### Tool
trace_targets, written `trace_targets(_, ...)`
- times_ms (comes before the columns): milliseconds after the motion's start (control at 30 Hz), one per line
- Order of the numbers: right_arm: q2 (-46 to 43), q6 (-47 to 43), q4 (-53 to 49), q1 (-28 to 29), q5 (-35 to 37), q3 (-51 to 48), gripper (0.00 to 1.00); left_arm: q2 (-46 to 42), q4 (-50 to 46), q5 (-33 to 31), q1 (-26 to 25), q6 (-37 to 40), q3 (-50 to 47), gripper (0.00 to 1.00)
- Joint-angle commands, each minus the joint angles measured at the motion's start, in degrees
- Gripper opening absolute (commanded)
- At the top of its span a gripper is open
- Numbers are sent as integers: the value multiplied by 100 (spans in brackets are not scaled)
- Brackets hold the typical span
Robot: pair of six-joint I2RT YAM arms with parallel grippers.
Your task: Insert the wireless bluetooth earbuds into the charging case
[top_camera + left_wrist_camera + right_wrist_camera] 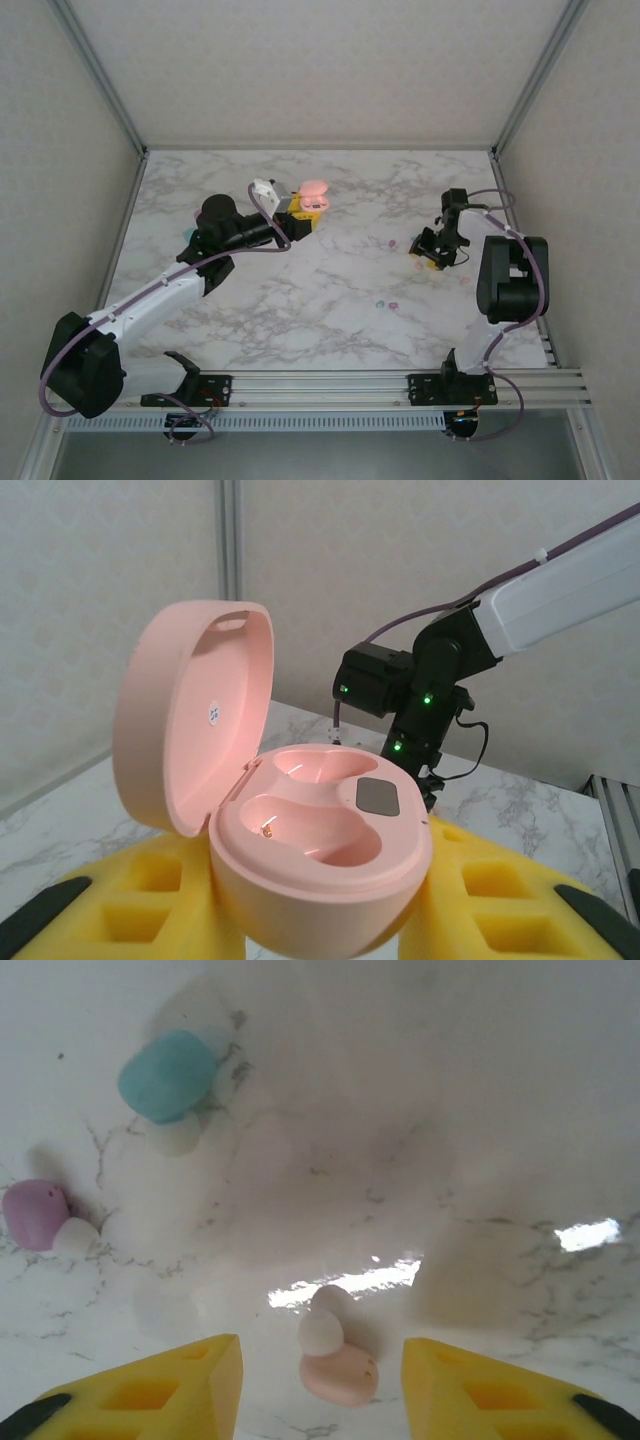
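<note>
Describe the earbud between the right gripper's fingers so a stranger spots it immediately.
On the marble table, look at the right gripper, between its two yellow fingers. There lies a pink earbud with a white tip. The teal earbud and purple earbud lie farther off; this one is pink.

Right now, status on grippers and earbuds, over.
Left gripper shut on open pink case, wells empty. Right gripper open over pink earbud on table, not gripped. Teal earbud, purple earbud off to one side, nothing blocking.
</note>
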Motion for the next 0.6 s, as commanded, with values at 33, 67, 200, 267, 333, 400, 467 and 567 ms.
trace_targets(33, 240, -287, -148, 144, -84, 233, 46, -163, -13, -94, -54, 70, 89, 22)
trace_targets(67, 267, -321, -140, 187, -90, 237, 45, -163, -14, -92, -54, 86, 88, 22)
trace_targets(200, 327, -497, -217, 358, -117, 273, 46, -176, -51, -92, -54, 93, 88, 22)
trace_targets(267, 350, -654, -286, 491, -105, 320, 46, -181, -74, -92, -55, 97, 88, 22)
trace_targets(333, 379, -835, -333, 614, -131, 358, 46, -194, -89, -92, -54, 98, 87, 22)
trace_targets(400, 438, -954, -392, 713, -209, 415, 46, -198, -100, -83, -54, 99, 83, 22)
trace_targets(467, 497, -1050, -415, 809, -419, 469, 46, -207, -111, -83, -54, 103, 84, 22)
trace_targets(567, 578, -1209, -552, 996, -739, 612, 46, -233, -145, -89, -54, 107, 88, 22)
